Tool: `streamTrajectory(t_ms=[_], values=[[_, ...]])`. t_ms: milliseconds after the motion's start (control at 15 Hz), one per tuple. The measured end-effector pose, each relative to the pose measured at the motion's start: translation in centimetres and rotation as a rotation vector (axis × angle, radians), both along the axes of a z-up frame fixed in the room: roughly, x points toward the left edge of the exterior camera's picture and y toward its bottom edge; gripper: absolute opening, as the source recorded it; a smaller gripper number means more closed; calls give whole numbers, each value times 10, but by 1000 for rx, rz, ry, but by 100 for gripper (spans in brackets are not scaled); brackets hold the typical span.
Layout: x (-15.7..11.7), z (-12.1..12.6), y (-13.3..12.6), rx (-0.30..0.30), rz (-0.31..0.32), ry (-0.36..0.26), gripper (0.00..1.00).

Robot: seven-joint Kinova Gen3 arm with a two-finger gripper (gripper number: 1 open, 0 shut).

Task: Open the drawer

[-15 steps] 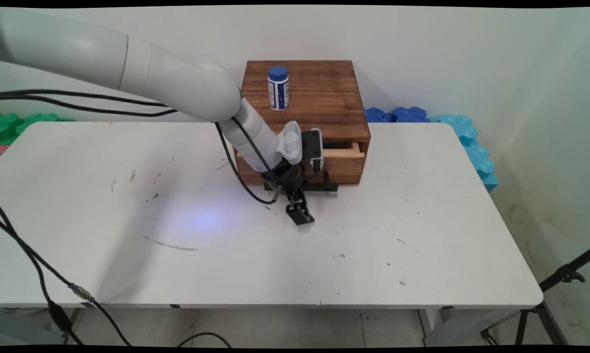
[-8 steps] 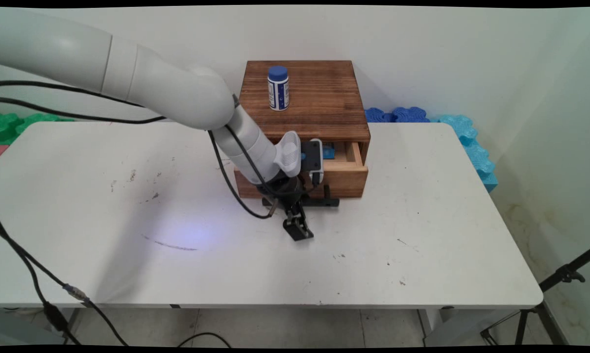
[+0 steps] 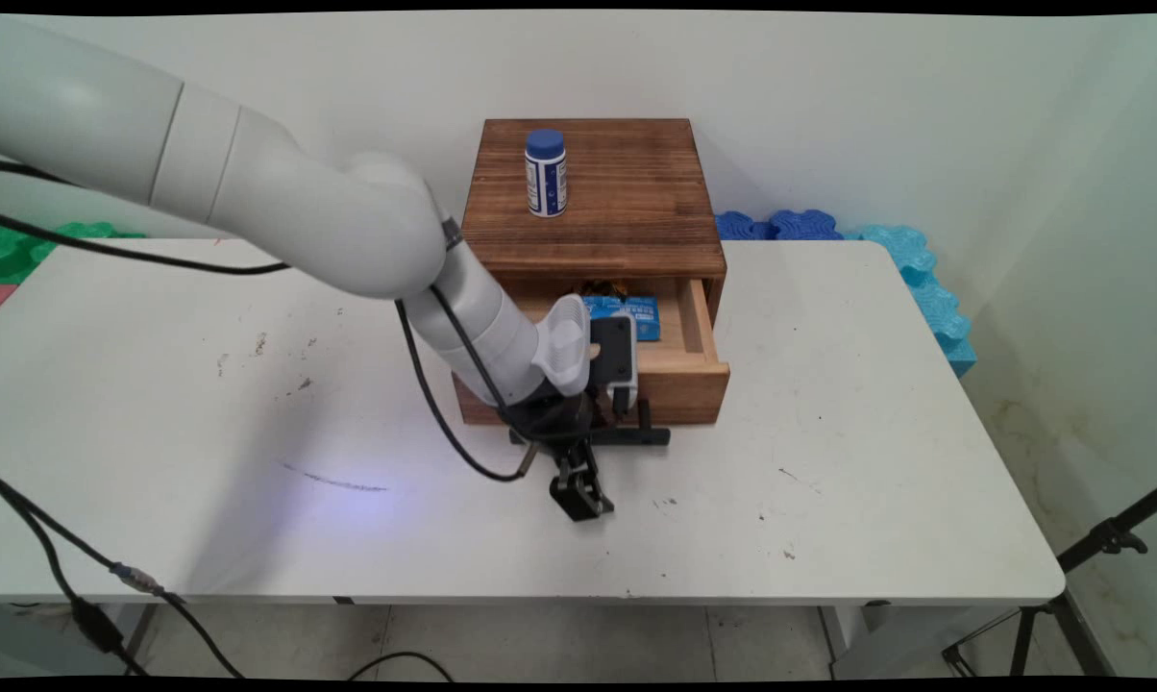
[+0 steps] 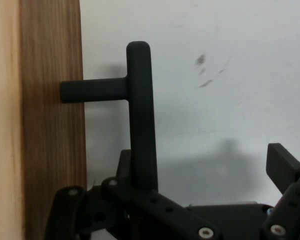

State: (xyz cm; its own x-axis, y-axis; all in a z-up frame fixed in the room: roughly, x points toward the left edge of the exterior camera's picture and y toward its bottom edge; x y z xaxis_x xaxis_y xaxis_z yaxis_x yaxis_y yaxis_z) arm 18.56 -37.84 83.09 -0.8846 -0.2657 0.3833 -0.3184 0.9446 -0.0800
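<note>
**Main and hand views. Drawer unit with claw at its handle.**

The drawer (image 3: 694, 336) of the wooden cabinet (image 3: 593, 221) stands pulled out toward the near side of the bench (image 3: 828, 432), its interior open to the main view. A black bar handle (image 3: 636, 437) is fixed to the drawer front on short posts.

I see the claw (image 3: 578, 500) pointing down at the bench just in front of this handle. In the hand view the handle (image 4: 140, 115) runs down into the claw (image 4: 205, 167) linkage on the side nearest the wooden front. One fingertip (image 4: 282, 165) stands well apart from the bar, over bare bench. I read the fingers as spread, with the bar lying against the inner one rather than pinched between both. Whether that inner finger presses on the bar, I cannot tell.

Contents of the drawer: a flat blue packet (image 3: 627, 315) lies near the back, and a small dark item (image 3: 603, 286) sits behind it, partly under the cabinet top and too shadowed to name.

On the cabinet top stands a white bottle with a blue cap (image 3: 546, 173), upright.

Blue foam tiles (image 3: 886, 250) and green foam tiles (image 3: 31, 240) lie beyond the far edge of the bench.
</note>
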Motion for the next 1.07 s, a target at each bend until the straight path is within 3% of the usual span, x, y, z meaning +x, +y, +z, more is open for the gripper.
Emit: streamTrajectory(t_ms=[1067], values=[[-39,0,92,-18,-11,-13,100]])
